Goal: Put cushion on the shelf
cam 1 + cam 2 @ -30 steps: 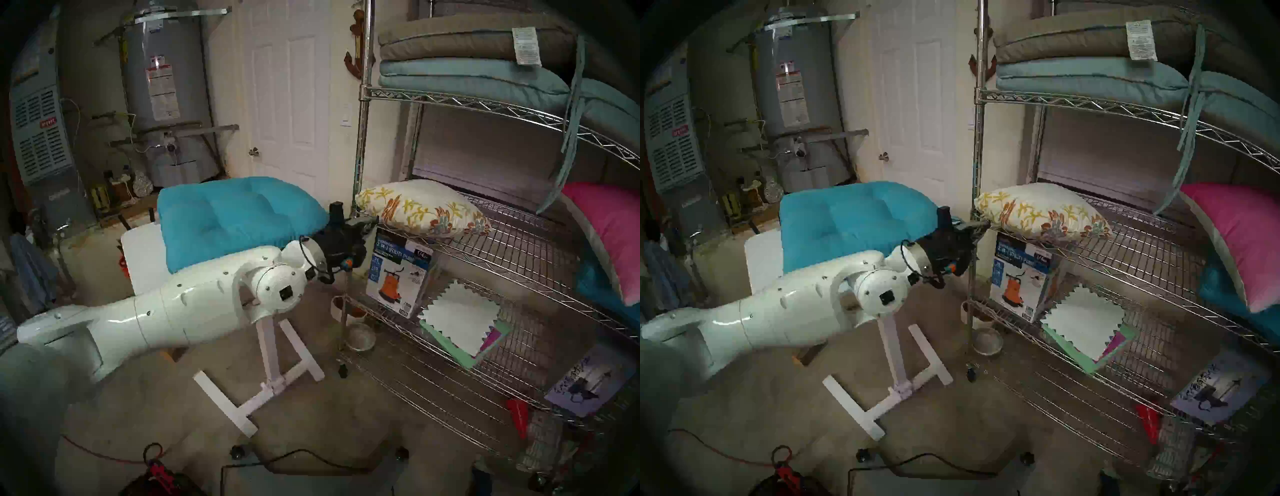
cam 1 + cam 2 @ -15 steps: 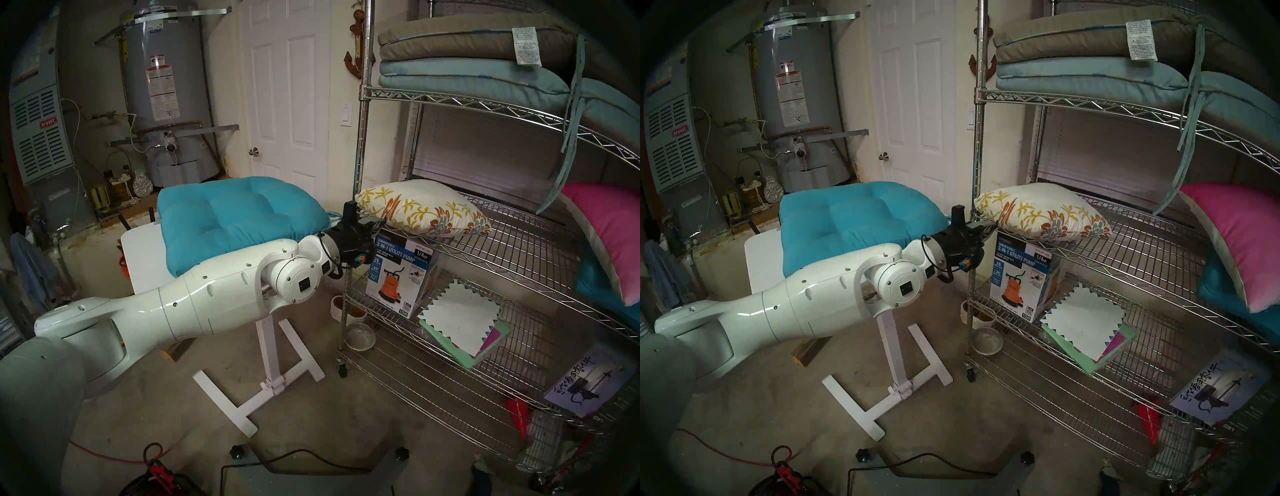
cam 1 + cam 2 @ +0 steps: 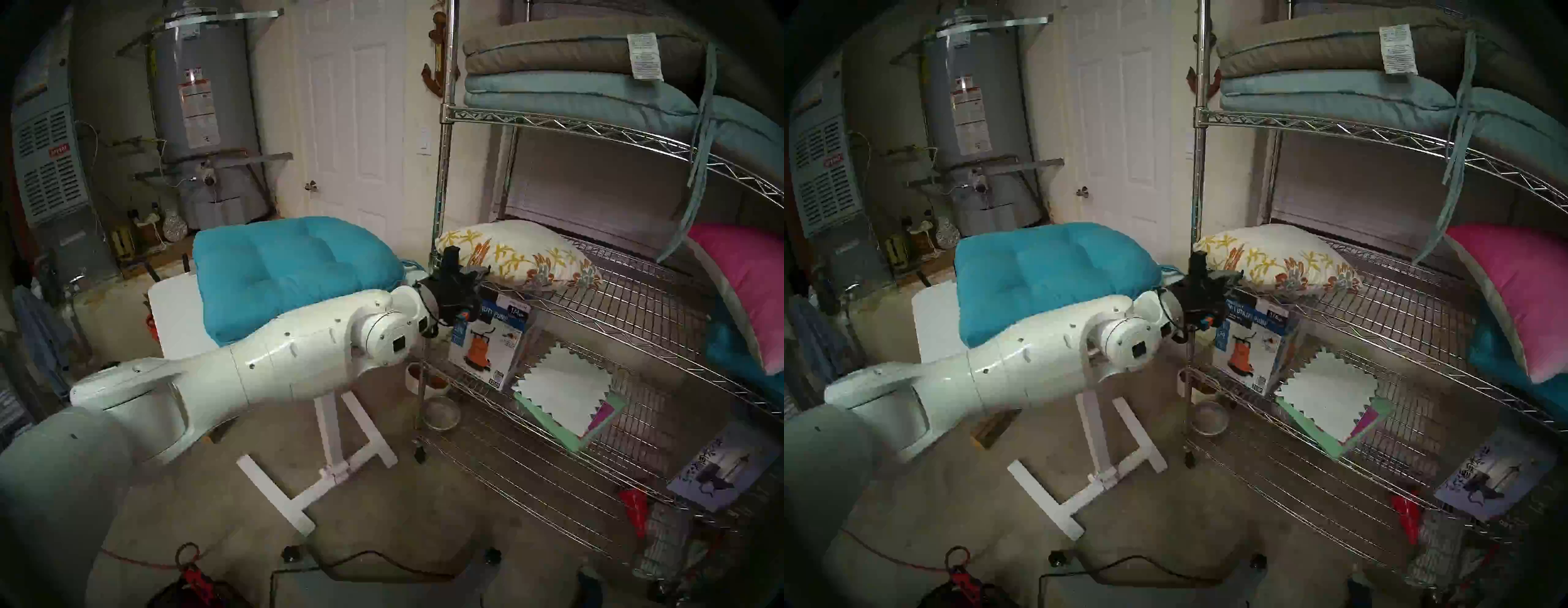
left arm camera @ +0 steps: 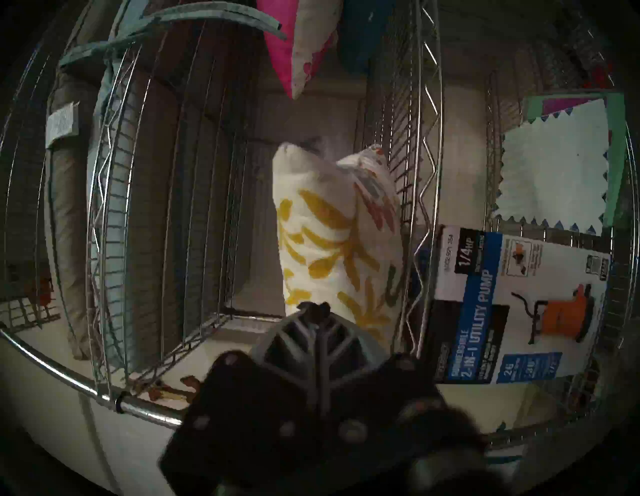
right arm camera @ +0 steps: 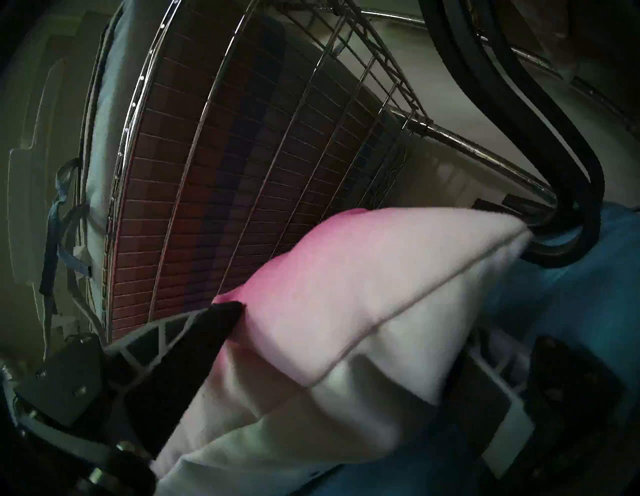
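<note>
All four fisheye views are rimmed in black and dimly lit. Compression smear is seen throughout; glare is carried by the shelf [image 3: 551, 123] posts, and straight wires are bowed at the edges.

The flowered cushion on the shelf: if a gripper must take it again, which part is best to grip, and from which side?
Probably the corner nearest the shelf's front post. The flowered cushion lies flat on the wire tier, plump in the middle but thin at its seamed edge, so narrow jaws fit there. Come level from the open front, where the shut left gripper is, keeping clear of the post.
</note>
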`<state>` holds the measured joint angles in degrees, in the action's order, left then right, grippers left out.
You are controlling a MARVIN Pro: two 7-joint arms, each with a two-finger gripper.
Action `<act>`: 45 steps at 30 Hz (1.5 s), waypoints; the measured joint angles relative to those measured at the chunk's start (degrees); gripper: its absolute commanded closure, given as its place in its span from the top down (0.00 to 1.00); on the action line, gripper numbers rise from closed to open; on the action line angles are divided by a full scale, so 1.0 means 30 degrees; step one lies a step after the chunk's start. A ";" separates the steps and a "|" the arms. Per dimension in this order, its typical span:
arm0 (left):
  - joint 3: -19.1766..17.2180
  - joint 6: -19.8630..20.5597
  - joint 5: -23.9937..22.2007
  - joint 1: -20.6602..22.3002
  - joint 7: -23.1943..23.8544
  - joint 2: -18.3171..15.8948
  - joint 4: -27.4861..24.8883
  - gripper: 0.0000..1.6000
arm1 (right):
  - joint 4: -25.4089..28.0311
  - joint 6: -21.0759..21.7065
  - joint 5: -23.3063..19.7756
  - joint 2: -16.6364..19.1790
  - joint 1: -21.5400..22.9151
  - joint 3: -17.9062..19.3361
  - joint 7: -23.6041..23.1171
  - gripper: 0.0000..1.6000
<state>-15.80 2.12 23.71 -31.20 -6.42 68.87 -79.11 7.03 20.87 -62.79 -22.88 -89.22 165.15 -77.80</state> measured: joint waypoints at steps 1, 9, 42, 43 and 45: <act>0.0024 -0.0048 0.0053 0.0040 -0.0005 0.0171 0.0137 0.00 | 0.0000 0.0001 0.0000 0.0000 0.0000 0.0000 0.0000 1.00; 0.0182 -0.0494 0.0504 0.0355 -0.0049 0.1226 0.1231 0.00 | 0.0000 0.0002 0.0000 -0.0001 -0.0002 0.0000 0.0000 1.00; 0.0321 -0.2923 0.2151 0.1826 -0.0626 0.5032 0.7472 0.00 | 0.0001 0.0006 -0.0001 -0.0001 -0.0003 0.0000 -0.0001 1.00; 0.0322 -0.2971 0.2190 0.1846 -0.0649 0.5183 0.7676 0.00 | 0.0001 0.0006 -0.0001 -0.0001 -0.0003 0.0000 -0.0002 1.00; 0.0326 -0.3082 0.2264 0.1892 -0.0706 0.5513 0.8134 0.00 | 0.0001 0.0006 -0.0001 -0.0001 -0.0003 0.0000 -0.0002 1.00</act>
<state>-14.83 -7.13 30.50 -25.53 -8.54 85.41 -54.70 7.03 20.89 -62.79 -22.88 -89.22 165.15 -77.81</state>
